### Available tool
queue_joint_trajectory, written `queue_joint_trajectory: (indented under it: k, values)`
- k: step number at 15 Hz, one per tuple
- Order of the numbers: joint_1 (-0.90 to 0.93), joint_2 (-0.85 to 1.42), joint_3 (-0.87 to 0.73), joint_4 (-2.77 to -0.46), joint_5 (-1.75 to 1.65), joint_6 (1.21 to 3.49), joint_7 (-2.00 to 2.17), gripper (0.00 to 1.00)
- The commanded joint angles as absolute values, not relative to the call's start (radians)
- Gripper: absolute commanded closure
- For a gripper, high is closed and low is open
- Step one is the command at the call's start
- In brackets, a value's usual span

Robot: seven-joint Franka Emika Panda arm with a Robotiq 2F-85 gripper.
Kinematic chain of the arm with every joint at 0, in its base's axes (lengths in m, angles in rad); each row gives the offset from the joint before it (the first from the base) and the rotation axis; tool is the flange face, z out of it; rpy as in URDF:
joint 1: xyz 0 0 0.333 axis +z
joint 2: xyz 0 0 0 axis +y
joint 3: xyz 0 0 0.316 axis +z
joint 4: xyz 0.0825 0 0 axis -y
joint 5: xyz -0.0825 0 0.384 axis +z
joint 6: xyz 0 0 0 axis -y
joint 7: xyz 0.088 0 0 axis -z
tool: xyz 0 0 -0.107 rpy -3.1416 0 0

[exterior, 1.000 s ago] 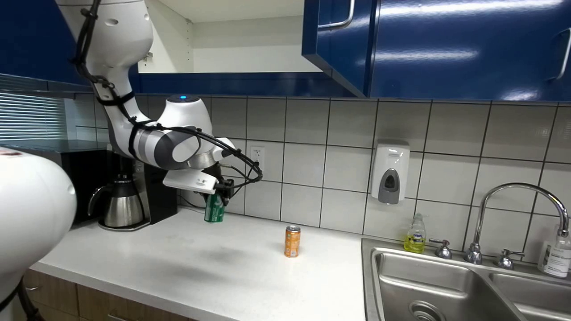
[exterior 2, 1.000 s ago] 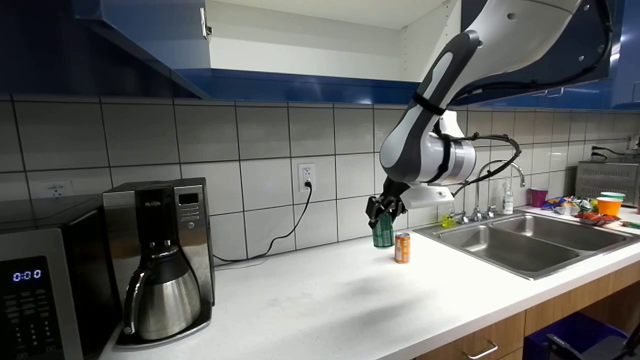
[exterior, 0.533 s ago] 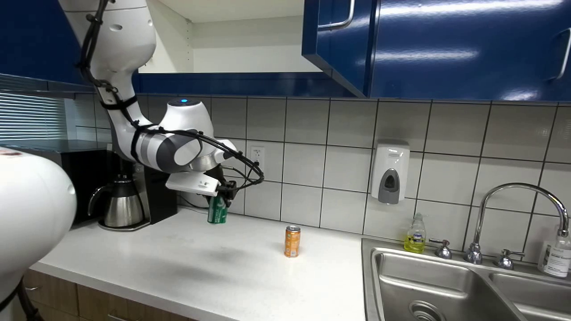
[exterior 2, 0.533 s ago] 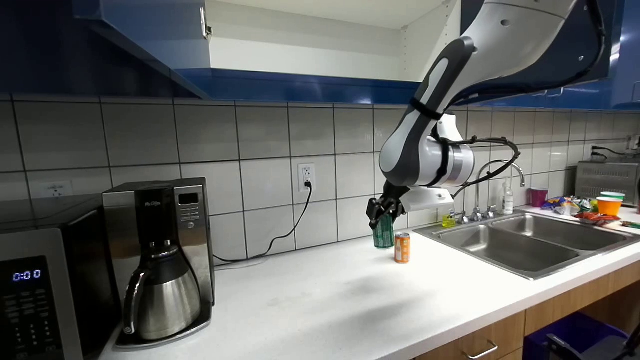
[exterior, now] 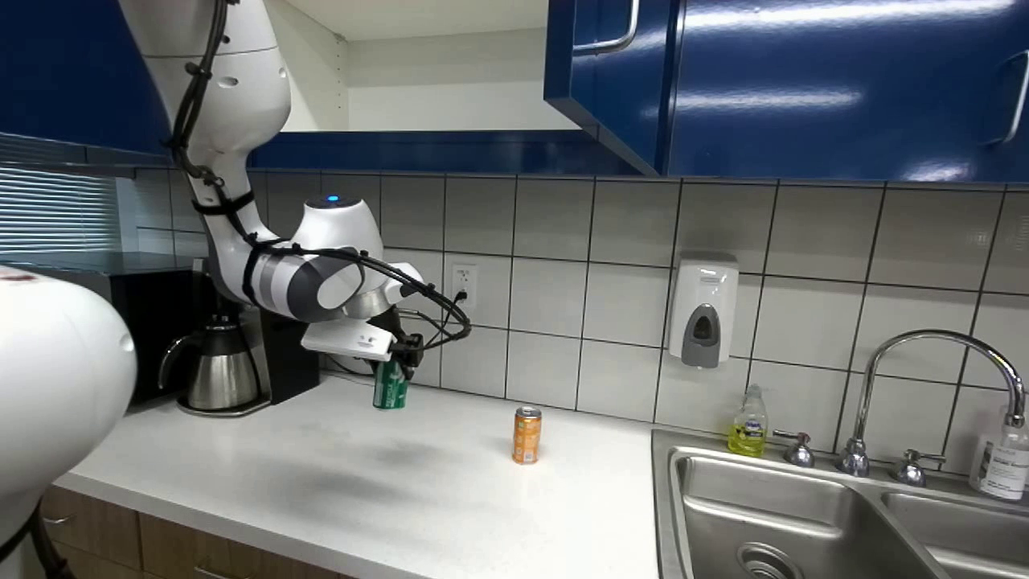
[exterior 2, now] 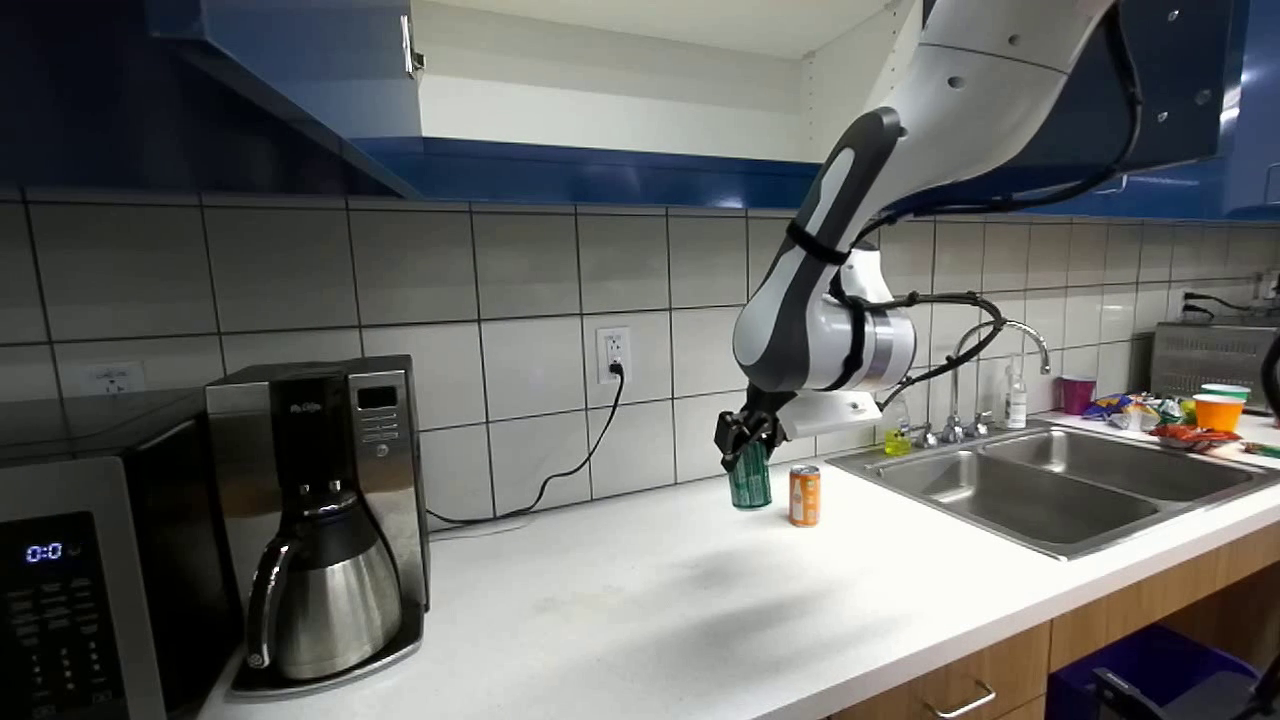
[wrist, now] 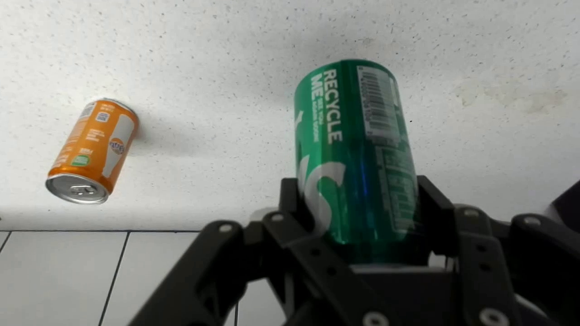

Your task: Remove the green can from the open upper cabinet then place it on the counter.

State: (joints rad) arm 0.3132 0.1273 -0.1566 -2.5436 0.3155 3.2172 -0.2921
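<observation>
The green can (exterior: 390, 390) is held upright, or nearly so, low over the counter (exterior: 305, 458). It also shows in an exterior view (exterior 2: 750, 485) and fills the middle of the wrist view (wrist: 349, 131). My gripper (wrist: 355, 194) is shut on the top part of the can, one finger on each side; the can's top end is hidden among the fingers. The gripper shows in both exterior views (exterior: 395, 360) (exterior 2: 748, 440). The gap under the can is hard to judge. The upper cabinet (exterior: 450, 80) is open above, its white interior partly in view.
An orange-brown can (exterior: 526, 436) stands on the counter beside the held can. A coffee maker (exterior 2: 325, 580) and microwave (exterior 2: 70, 590) stand at one end. A steel sink (exterior 2: 1040, 545) lies at the other. The tiled wall (exterior: 555, 297) is behind.
My gripper and the green can have moved down a little toward the counter. In an exterior view they also shifted away from the sink. The grip has stayed shut; the orange-brown can has not moved.
</observation>
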Motion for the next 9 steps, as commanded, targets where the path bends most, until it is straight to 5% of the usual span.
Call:
queue_joint_trajectory:
  k: [1,9]
  values:
    - [0.231,0.205,-0.065,-2.474,0.344,3.25,-0.313,0.62]
    - [0.022,0.391,0.113,-2.372,0.286,3.336,-0.305,0.62]
